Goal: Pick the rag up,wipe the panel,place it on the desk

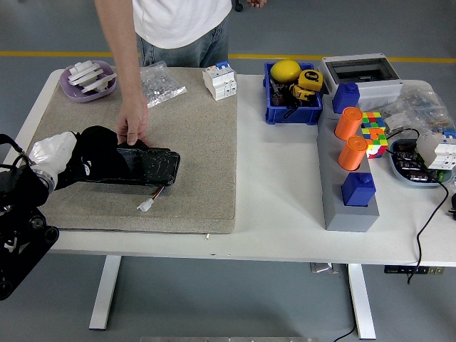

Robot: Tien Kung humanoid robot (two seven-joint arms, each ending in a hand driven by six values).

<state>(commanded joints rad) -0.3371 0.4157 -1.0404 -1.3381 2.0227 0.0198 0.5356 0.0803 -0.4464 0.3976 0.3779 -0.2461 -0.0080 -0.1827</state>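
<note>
A glossy black panel [148, 165] lies on the tan mat [199, 142], with a short wire and white plug [146, 205] trailing from its near edge. A bunched black rag [96, 153] rests on the panel's left end. My left hand [53, 155], pale and wrist-deep at the rag's left side, is shut on the rag. A person's hand [133, 128] presses on the panel's far edge, holding it in place.
On the mat's far side are a purple dish of white parts [89, 78], a clear bag [160, 84] and a white breaker [219, 80]. To the right stand a blue bin [292, 92], a grey block with orange cylinders [348, 142] and a colour cube [372, 128].
</note>
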